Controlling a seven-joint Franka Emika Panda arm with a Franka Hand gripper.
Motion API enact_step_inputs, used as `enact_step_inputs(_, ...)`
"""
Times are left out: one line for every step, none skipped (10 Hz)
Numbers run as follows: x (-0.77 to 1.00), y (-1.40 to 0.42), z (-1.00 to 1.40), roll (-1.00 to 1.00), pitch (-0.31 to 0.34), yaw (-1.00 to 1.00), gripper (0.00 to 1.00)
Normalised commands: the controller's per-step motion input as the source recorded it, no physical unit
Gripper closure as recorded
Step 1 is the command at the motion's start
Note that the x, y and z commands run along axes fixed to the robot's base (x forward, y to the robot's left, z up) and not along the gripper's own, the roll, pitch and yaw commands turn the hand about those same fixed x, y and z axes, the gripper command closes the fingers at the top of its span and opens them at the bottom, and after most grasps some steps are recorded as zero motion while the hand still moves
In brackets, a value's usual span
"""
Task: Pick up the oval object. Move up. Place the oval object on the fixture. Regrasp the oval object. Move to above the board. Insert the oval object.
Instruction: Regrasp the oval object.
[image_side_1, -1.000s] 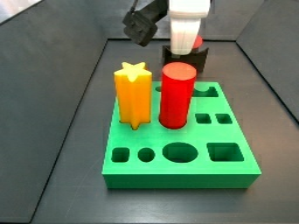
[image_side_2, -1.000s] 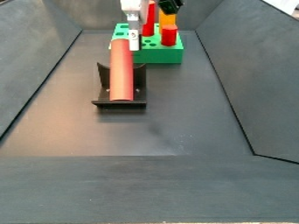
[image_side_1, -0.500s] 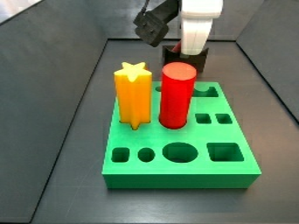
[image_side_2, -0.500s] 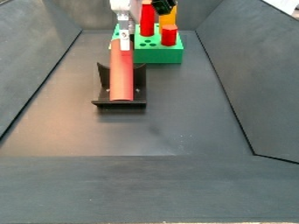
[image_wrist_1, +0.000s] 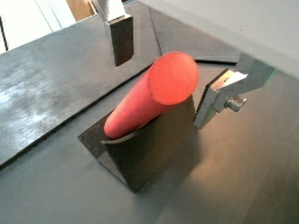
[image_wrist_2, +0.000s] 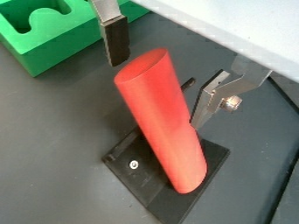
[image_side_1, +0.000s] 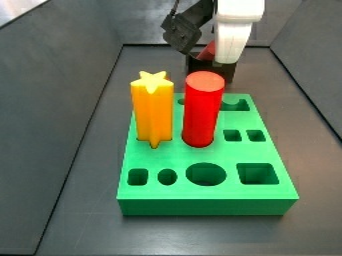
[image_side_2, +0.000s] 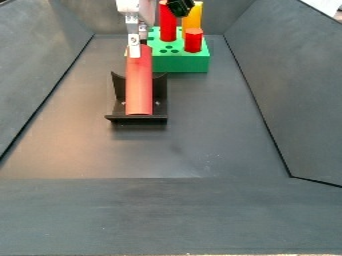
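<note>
In a side view the dark floor (image_side_2: 174, 150) runs open and bare between sloped grey walls, with free room on both sides of the fixture (image_side_2: 136, 108) and in front of it. The oval object (image_side_2: 138, 78) leans steeply upward in the fixture's notch, its far end pointing toward the green board (image_side_2: 187, 60), which sits near the back wall. In both wrist views the gripper (image_wrist_2: 163, 66) hangs at the oval object's upper end with its jaws spread wide: one finger (image_wrist_2: 114, 37) stands clear on one side, the other (image_wrist_2: 214, 96) just beside the opposite side, neither pad pressing the oval object (image_wrist_1: 149, 94). A yellow star peg (image_side_1: 152, 108) and red cylinder (image_side_1: 201, 108) stand upright in the board.
</note>
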Motion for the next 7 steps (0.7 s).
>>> enact_step_inputs(0.10, -0.01, 0.00, -0.05, 0.248, 0.06, 0.00)
enact_step_inputs(0.09, -0.01, 0.01, -0.05, 0.240, 0.06, 0.00)
enact_step_inputs(0.08, -0.01, 0.00, -0.05, 0.218, 0.06, 0.00)
enact_step_inputs(0.08, -0.01, 0.00, -0.04, 0.213, 0.07, 0.00)
enact_step_inputs(0.08, -0.01, 0.00, -0.04, 0.212, 0.06, 0.00)
enact_step_inputs(0.08, -0.01, 0.00, -0.04, 0.211, 0.06, 0.00)
enact_step_inputs(0.08, -0.01, 0.00, -0.04, 0.211, 0.06, 0.00)
